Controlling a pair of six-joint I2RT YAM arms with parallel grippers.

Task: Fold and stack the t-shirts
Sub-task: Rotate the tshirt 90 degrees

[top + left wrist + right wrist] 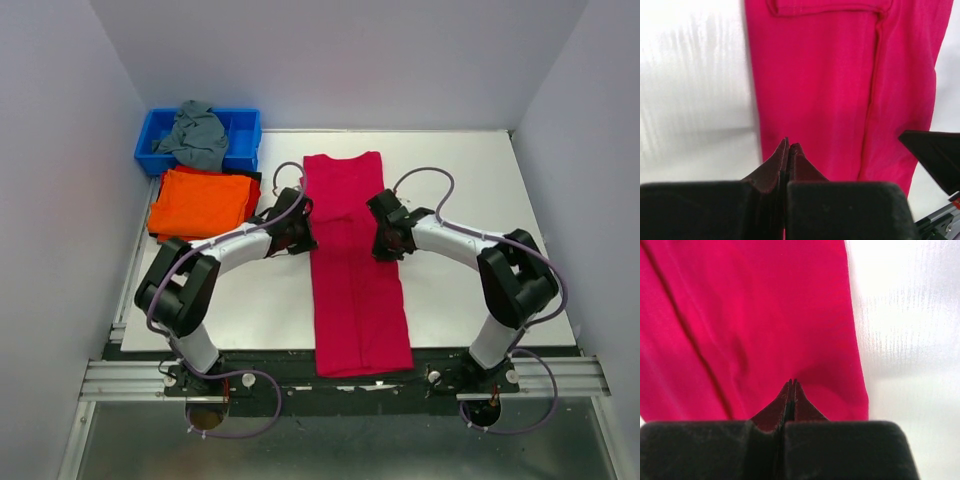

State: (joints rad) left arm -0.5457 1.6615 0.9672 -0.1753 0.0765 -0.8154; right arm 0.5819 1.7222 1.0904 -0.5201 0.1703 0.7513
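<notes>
A magenta t-shirt (355, 290), folded lengthwise into a long strip, lies flat down the middle of the white table, from the far side to the near edge. My left gripper (300, 228) sits at the strip's left edge and my right gripper (386, 238) at its right edge, both about mid-length. In the left wrist view the gripper (789, 145) is shut, with its tips just over the shirt (840, 90) near its edge. In the right wrist view the gripper (792, 381) is shut over the shirt (750, 315). I see no cloth pinched in either.
A folded orange t-shirt (200, 203) lies at the far left of the table on a red layer. Behind it stands a blue bin (247, 135) holding a crumpled grey t-shirt (197, 135). Bare white table (470, 190) lies right of the strip.
</notes>
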